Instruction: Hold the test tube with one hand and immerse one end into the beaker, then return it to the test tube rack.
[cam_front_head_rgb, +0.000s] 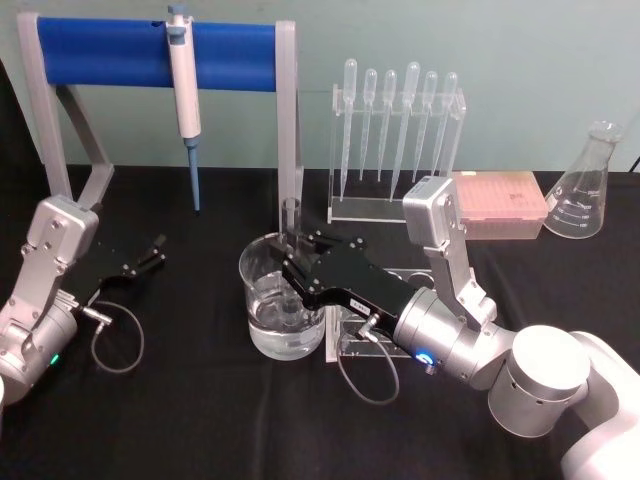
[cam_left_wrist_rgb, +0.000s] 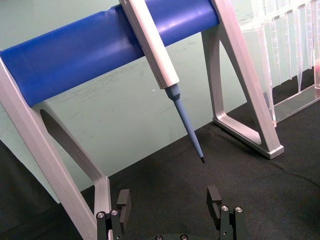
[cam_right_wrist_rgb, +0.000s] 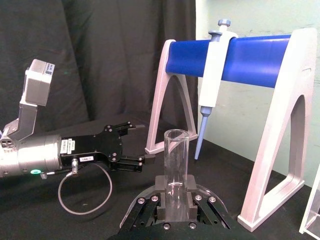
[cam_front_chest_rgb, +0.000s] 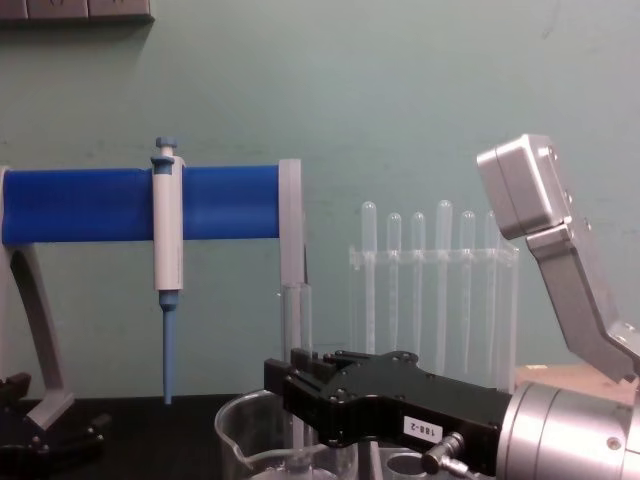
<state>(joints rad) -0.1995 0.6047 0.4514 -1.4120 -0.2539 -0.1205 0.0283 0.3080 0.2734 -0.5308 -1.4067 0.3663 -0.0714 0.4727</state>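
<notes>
over the beaker (cam_front_head_rgb: 256, 300), right gripper (cam_front_head_rgb: 293, 256) fingers (cam_right_wrist_rgb: 159, 192) clamp the test tube (cam_front_head_rgb: 291, 215).

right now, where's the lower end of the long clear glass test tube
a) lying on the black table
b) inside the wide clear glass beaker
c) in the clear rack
b: the right hand holds the test tube upright, its lower end down inside the beaker

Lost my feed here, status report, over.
Right claw shut on upright clear glass test tube. Lower end inside wide clear glass beaker. Left claw open, parked left.
</notes>
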